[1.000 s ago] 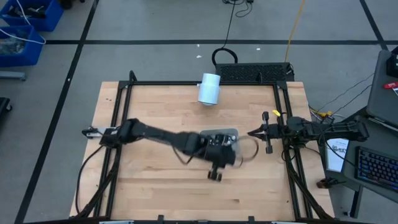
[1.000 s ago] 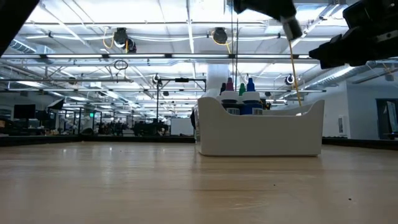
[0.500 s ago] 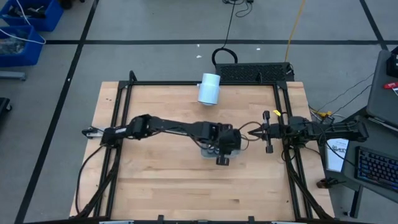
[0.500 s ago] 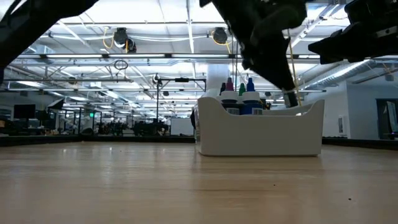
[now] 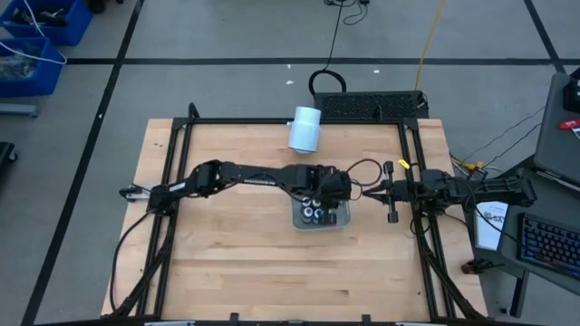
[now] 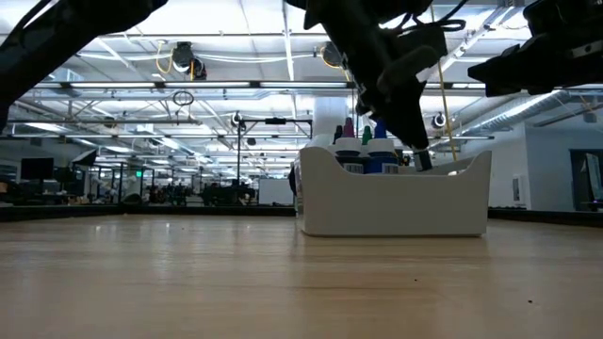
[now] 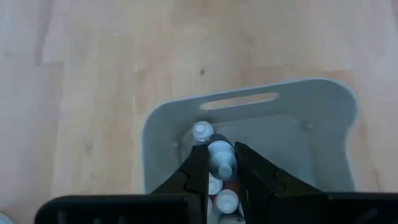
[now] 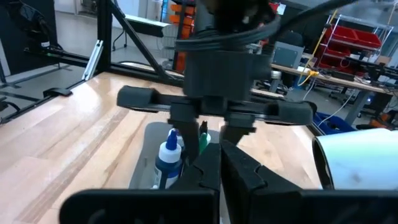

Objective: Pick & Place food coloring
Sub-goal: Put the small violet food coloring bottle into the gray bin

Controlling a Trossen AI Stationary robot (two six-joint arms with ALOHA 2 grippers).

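The scene is brightly and evenly lit by ceiling strip lights (image 6: 283, 38) toward 12 o'clock. Soft shadows are cast on the bench (image 5: 227, 263). Nearby boards are blurred in the low view.

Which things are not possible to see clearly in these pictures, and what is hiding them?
- High view: the left gripper covers part of the tray, so the food coloring bottles cannot be counted.
- Low view: the tray's wall hides the bottles' lower parts; only caps and upper parts show.
- Left wrist view: the fingers hide the body of the bottle they hold, so its colour is unknown.
- Right wrist view: the right gripper blocks the tray's near part.
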